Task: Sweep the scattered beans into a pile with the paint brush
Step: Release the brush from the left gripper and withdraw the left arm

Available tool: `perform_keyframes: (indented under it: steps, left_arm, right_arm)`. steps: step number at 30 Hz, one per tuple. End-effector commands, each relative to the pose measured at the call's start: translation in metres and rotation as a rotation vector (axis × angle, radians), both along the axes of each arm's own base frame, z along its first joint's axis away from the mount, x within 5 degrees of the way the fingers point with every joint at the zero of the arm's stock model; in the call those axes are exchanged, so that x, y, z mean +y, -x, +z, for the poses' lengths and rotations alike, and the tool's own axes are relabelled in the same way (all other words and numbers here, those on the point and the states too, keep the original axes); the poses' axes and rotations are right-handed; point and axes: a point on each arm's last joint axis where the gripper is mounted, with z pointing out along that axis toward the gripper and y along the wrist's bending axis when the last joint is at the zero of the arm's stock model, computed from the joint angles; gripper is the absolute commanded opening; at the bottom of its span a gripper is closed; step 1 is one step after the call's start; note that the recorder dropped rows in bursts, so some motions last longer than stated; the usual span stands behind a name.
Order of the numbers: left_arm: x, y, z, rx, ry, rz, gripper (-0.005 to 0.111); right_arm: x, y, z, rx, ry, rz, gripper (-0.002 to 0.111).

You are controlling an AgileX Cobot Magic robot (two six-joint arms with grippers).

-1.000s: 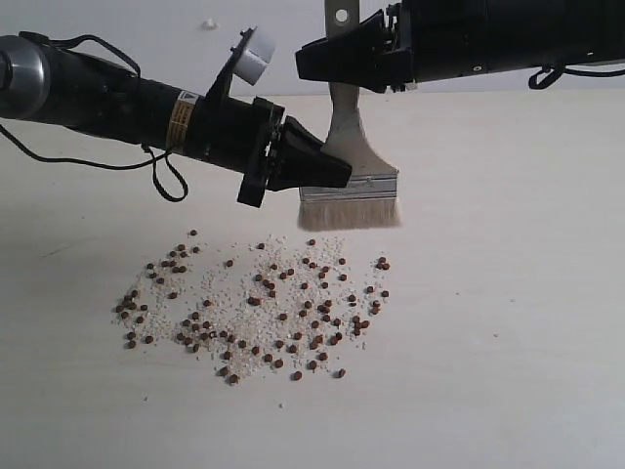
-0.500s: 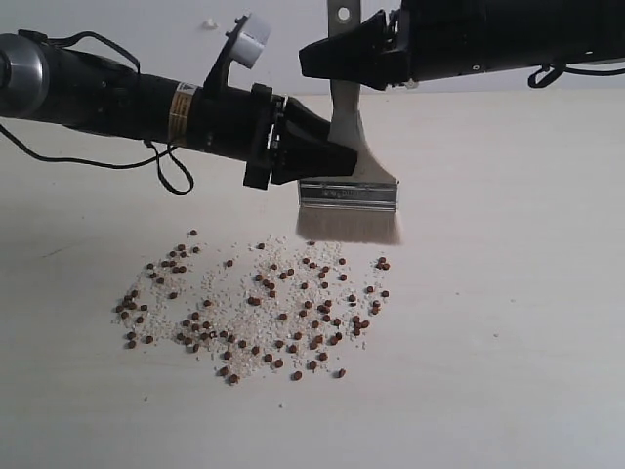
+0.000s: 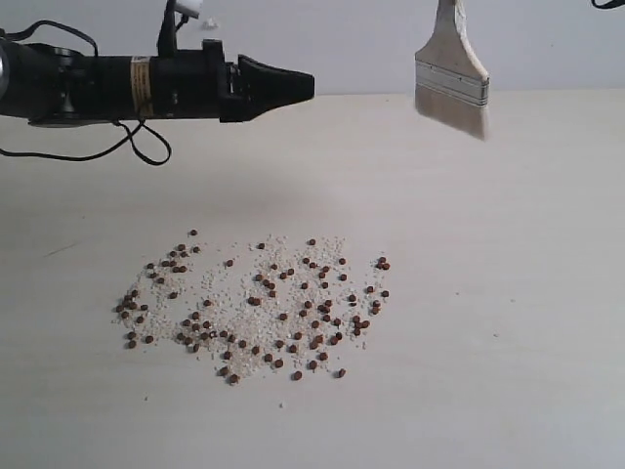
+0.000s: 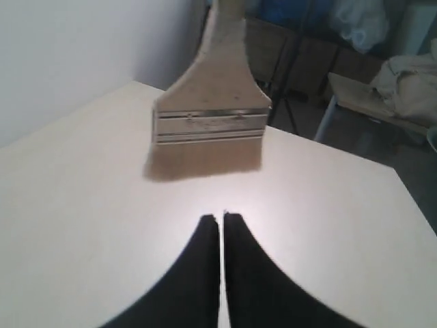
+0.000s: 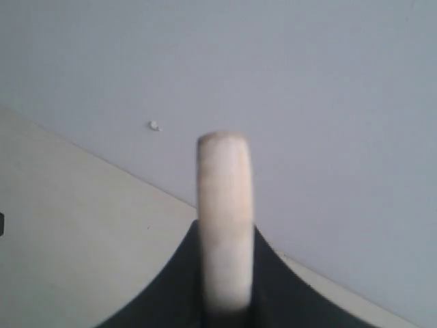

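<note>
**Your robot: black nearly all over**

Your left arm is a glossy black tube, stepped in ringed sections. A tan label with dark print wraps it like a band. One thin black cable loops beneath it. On top you have a black bracket carrying a white cap. Your left gripper is matt black and tapers to a blunt wedge. From the wrist, its two fingers are smooth curved blades with a narrow seam between them. Your right gripper shows the same black curved fingers, blurred. A scrap of black wire shows at the exterior view's top right corner.
</note>
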Motion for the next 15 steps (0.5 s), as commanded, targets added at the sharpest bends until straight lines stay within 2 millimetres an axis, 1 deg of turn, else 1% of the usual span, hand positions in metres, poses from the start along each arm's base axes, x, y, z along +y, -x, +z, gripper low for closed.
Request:
perform_keyframes:
  steps: [1,4,7,8,12,14,15]
  left_arm:
    - [0.024,-0.025,0.015,0.098,0.017,0.208,0.0]
    - [0.047,-0.044,0.019,0.15,-0.132,0.5,0.0]
    - [0.077,-0.052,0.03,0.121,-0.312,0.828,0.0]
    - [0.088,-0.052,0.035,0.105,-0.378,0.94,0.0]
    - [0.121,-0.041,0.054,0.043,-0.551,1.206,0.0]
    - [0.133,-0.031,0.065,0.032,-0.584,1.285,0.0]
    - [0.135,-0.026,0.069,0.029,-0.585,1.295,0.0]
  right_arm:
    - [-0.002,0.003,0.012,-0.02,-0.032,-0.02,0.0]
    - [-0.002,0.003,0.011,-0.007,-0.045,-0.024,0.0]
    - [-0.002,0.003,0.011,-0.003,-0.051,-0.026,0.0]
    - [-0.002,0.003,0.011,-0.003,-0.051,-0.026,0.0]
    - [-0.002,0.003,0.011,0.002,-0.057,-0.028,0.0]
    - [-0.002,0.003,0.011,0.016,-0.077,-0.035,0.0]
    - [-0.001,0.003,0.01,0.022,-0.082,-0.034,0.0]
